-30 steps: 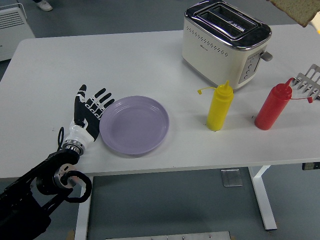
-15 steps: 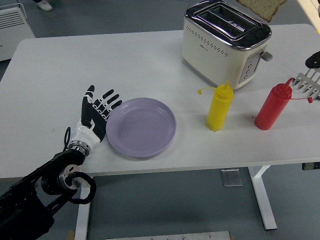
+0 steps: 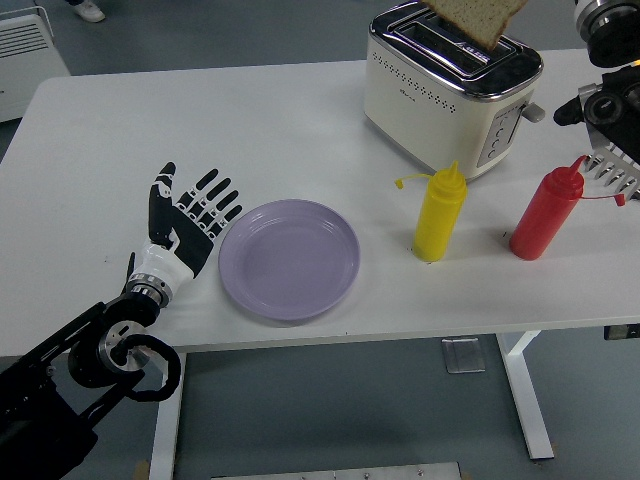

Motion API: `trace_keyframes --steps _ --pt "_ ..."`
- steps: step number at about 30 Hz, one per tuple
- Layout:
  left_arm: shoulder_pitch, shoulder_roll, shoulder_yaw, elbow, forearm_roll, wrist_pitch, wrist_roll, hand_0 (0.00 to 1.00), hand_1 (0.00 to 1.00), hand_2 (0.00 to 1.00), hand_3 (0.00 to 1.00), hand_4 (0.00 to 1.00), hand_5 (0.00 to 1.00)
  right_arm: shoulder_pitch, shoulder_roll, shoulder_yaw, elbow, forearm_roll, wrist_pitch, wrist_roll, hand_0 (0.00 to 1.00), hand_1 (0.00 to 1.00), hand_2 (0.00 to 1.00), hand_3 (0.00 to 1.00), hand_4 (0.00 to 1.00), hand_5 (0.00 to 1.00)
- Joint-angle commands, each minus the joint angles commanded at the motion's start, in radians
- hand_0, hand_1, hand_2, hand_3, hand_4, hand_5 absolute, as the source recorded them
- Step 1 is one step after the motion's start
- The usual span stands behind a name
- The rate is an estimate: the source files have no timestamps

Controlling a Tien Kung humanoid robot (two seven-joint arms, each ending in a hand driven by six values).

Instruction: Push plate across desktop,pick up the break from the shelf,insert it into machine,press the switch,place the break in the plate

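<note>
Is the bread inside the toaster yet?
Not all the way. The bread slice sticks out tilted above the toaster, its lower corner right at a top slot.

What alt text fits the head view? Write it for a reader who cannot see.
A bread slice hangs above the toaster slots. The left hand lies open beside a purple plate on the white table, near yellow and red squeeze bottles.

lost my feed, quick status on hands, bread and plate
Left hand open, flat beside purple plate. Right hand not visible, only its arm at the top right. Bread slice over toaster slot. Nothing blocking.
</note>
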Motion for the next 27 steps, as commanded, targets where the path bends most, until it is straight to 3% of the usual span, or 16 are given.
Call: trace_keyframes --steps 8,17,27 --pt "0.029 0.024 -0.078 -0.068 -0.065 0.007 0.032 0.828 0.761 0.734 0.736 0.721 0.998 0.052 0.046 -0.041 -0.08 0.009 -0.025 0.002 0.349 0.436 0.492 0.481 0.3 0.002" --pt "0.066 0.049 -0.166 -0.156 -0.107 0.021 0.051 0.827 0.761 0.732 0.736 0.721 0.998 0.101 0.098 -0.098 -0.185 -0.048 -0.047 -0.057 0.323 0.428 0.49 0.479 0.323 0.002" --pt "0.084 0.065 -0.218 -0.203 -0.119 0.025 0.054 0.826 0.759 0.731 0.737 0.721 0.998 0.171 0.155 -0.203 -0.297 -0.099 -0.064 -0.06 0.307 0.426 0.49 0.482 0.328 0.002"
